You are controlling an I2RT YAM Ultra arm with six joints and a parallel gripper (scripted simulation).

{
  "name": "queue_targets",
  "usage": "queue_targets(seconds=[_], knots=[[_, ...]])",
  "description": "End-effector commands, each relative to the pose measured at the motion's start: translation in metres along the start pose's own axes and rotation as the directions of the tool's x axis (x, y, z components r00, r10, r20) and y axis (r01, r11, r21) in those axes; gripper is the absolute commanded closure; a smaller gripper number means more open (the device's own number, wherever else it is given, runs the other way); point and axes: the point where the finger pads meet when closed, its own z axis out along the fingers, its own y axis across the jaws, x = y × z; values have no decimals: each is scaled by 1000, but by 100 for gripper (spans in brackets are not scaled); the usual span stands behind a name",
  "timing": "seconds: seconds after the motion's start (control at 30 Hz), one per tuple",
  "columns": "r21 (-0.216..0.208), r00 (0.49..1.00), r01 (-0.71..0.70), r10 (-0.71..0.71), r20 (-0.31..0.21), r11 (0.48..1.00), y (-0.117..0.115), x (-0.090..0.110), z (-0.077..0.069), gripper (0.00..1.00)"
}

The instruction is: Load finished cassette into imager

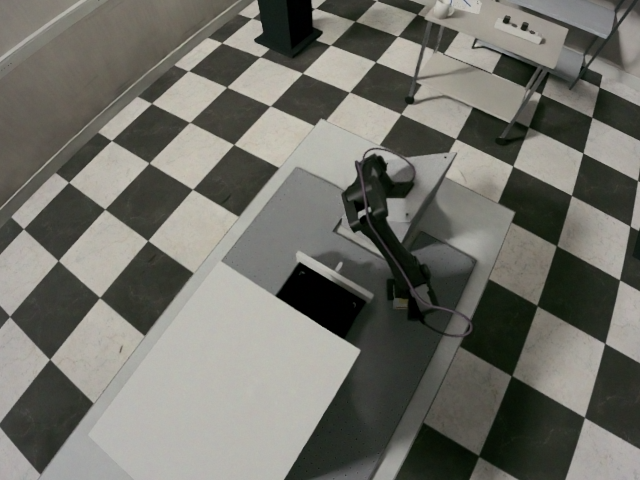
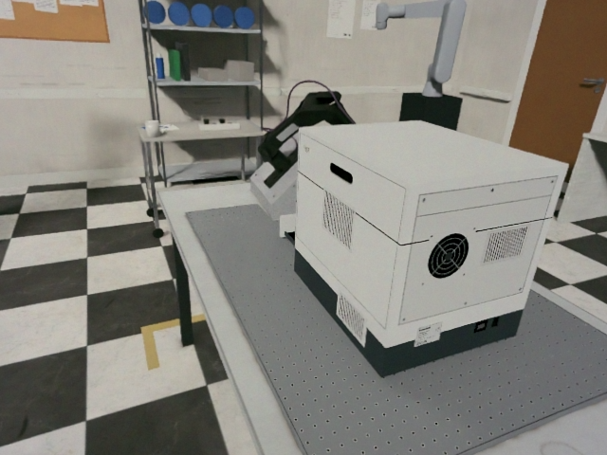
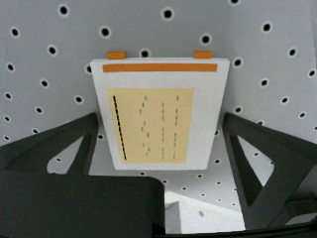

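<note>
The finished cassette (image 3: 159, 113) is a flat white plate with an orange strip, two orange tabs and a yellow gel window; it lies flat on the perforated grey board. My gripper (image 3: 159, 119) hangs right above it, open wide, with one dark finger on each side of the cassette, apart from it. In the top view the gripper (image 1: 400, 302) is low over the board, to the right of the imager's open drawer (image 1: 321, 298), whose dark glass shows small corner marks. The white imager (image 1: 227, 372) fills the front of the table; it also shows in the exterior view (image 2: 416, 235).
The arm's base and a slanted grey panel (image 1: 429, 191) stand behind the drawer. The drawer's white front (image 1: 333, 275) stands between the glass and the arm. The table's right edge is close beyond the gripper.
</note>
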Motion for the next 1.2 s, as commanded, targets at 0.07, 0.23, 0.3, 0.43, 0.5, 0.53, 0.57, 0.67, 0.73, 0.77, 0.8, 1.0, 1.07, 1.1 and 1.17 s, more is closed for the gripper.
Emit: queue_targets(seconds=[0.07,0.23,0.3,0.43,0.5,0.53,0.57,0.67,0.73,0.77,0.8,1.0,1.07,1.1,1.17], knots=[[2,1000,1,-1,23,1000,0,-5,-5,0],[2,1000,1,-1,23,1000,0,-5,-5,0],[2,1000,1,-1,23,1000,0,-5,-5,100],[2,1000,1,-1,23,1000,0,-5,-5,100],[2,1000,1,-1,23,1000,0,-5,-5,100],[2,1000,1,-1,23,1000,0,-5,-5,100],[2,1000,1,-1,23,1000,0,-5,-5,100],[2,1000,1,-1,23,1000,0,-5,-5,100],[2,1000,1,-1,23,1000,0,-5,-5,100],[2,1000,1,-1,23,1000,0,-5,-5,100],[2,1000,1,-1,23,1000,0,-5,-5,100],[2,1000,1,-1,23,1000,0,-5,-5,100],[2,1000,1,-1,23,1000,0,-5,-5,100],[2,1000,1,-1,23,1000,0,-5,-5,100],[2,1000,1,-1,23,1000,0,-5,-5,100]])
